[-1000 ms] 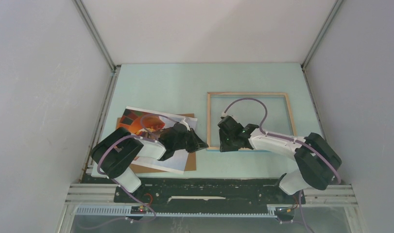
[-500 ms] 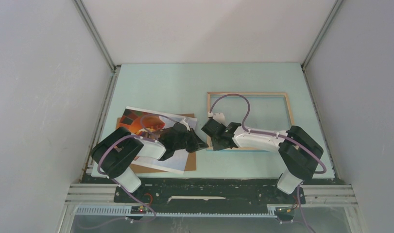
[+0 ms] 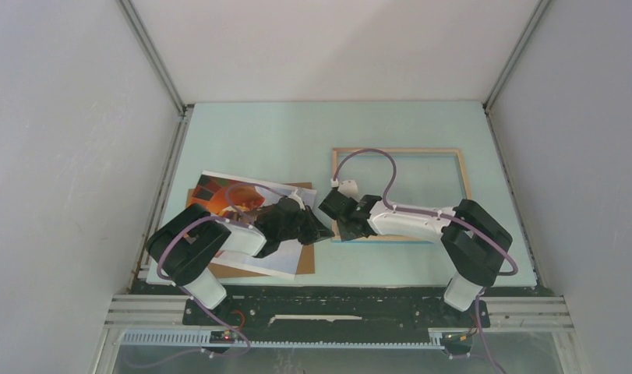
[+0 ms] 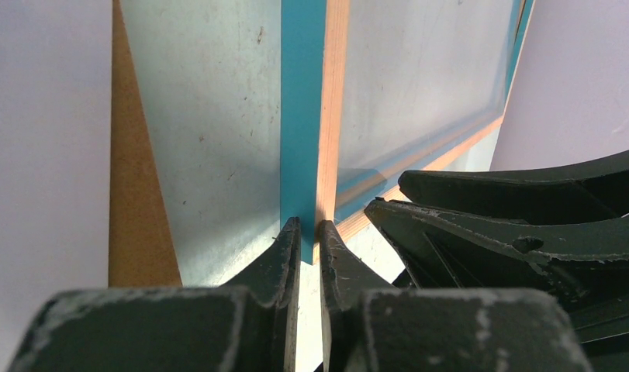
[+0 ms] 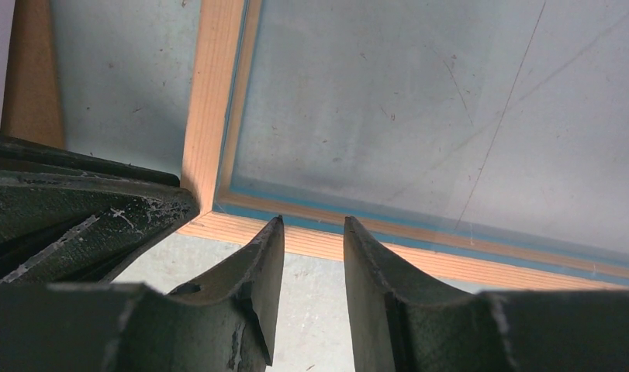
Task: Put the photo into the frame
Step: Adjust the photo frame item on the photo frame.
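Observation:
The frame (image 3: 398, 151) lies wood side up on the right half of the table. My left gripper (image 3: 326, 231) is shut on its near-left corner; in the left wrist view the fingertips (image 4: 309, 232) pinch the blue and wood edge (image 4: 303, 116). My right gripper (image 3: 345, 226) is open and empty just beside that corner, its jaws (image 5: 312, 225) standing over the near wood rail (image 5: 210, 101) without touching it. The photo (image 3: 219, 189), with orange-red pattern and white border, lies on the brown backing board (image 3: 303, 263) at the left, partly hidden by my left arm.
The backing board's edge (image 4: 136, 194) shows left of the frame in the left wrist view. The two grippers are close together at the frame's corner; the right fingers (image 4: 513, 225) show beside the left ones. Grey walls enclose the table on three sides.
My right arm has shifted slightly left along the frame's near rail by its near-left corner, next to the left gripper. The left arm, photo and frame have not moved.

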`<state>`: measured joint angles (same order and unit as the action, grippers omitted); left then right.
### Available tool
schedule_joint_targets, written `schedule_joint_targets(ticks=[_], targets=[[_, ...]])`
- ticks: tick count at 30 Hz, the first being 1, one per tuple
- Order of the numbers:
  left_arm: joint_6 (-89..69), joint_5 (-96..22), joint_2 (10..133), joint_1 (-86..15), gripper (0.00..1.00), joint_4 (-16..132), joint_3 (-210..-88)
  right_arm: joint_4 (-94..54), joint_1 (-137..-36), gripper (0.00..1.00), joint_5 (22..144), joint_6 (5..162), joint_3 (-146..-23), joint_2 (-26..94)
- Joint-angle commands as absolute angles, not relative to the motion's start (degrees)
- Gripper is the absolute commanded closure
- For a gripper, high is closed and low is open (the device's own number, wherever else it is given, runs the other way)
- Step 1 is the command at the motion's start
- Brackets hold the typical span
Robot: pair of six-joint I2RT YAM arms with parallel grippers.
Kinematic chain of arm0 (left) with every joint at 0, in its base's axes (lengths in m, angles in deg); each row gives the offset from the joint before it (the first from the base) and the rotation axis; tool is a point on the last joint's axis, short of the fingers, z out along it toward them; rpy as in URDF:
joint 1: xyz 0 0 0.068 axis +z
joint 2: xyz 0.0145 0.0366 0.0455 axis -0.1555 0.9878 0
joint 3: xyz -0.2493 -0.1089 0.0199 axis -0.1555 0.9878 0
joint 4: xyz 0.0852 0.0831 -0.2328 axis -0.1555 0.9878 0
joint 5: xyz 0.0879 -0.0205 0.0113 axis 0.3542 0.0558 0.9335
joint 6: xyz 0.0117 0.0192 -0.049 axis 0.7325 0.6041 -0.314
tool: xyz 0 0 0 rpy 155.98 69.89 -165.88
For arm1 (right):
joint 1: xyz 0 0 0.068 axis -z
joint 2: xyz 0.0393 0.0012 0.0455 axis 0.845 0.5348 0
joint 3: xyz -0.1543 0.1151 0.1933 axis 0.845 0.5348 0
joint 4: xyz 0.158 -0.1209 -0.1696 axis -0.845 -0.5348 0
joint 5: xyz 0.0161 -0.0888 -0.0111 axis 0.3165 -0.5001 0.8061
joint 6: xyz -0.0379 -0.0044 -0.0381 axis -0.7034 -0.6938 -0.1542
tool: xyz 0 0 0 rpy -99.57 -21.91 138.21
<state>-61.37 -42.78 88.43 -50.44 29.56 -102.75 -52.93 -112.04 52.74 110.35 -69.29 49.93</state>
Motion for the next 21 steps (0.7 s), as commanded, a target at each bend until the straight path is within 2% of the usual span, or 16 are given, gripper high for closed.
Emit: schedule_joint_targets(ticks=[1,21], targets=[[-57.5,-38.8,92.4,-50.5,0.88,43.5,-99.9,-49.5,-110.7,0.58,44.0,111.0,-70.2,53.4],[-57.9,-39.2,92.8,-50.6,0.88,42.1,-99.2,-46.0,-112.5,0.58,43.5,107.4,-70.3,57.0]])
